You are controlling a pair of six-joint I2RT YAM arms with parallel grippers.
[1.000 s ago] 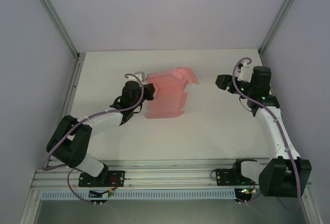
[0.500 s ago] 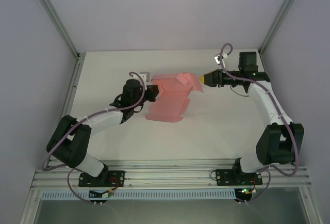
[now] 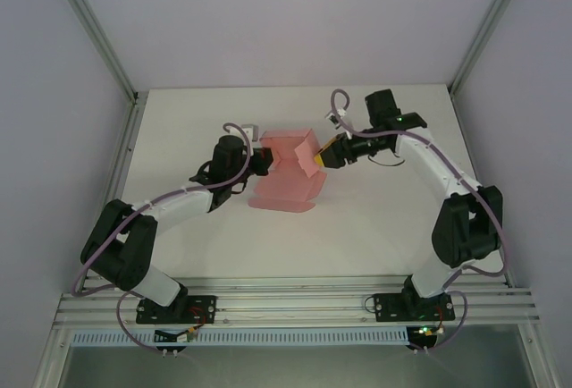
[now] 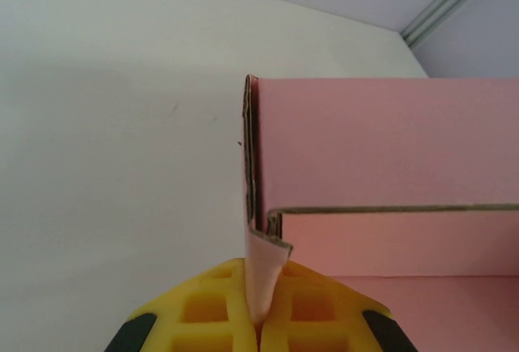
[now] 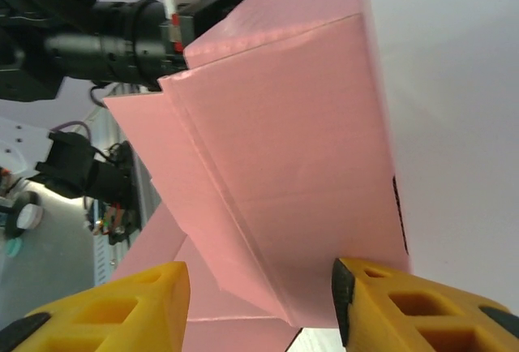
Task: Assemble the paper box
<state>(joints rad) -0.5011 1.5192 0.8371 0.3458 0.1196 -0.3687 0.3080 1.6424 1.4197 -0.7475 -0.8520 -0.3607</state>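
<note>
Pink paper box [image 3: 286, 178], partly folded w/ walls raised, sits mid counter [image 3: 384, 227], btwn both arms. L gripper [image 4: 259, 291] pinched tight on a corner flap. R gripper [image 5: 259, 291] jaws part-way apart, pressing on outside of box's right wall, not clamped.

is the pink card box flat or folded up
Partly folded: the pink thin card box has walls standing upright at its far end, while one panel lies flat on the white table.

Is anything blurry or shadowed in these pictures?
Top external: soft even light, no glare on the paper box. Left wrist: card edge crisp, a faint shadow on the table beside it. Right wrist: box bright, left arm behind it dark.
</note>
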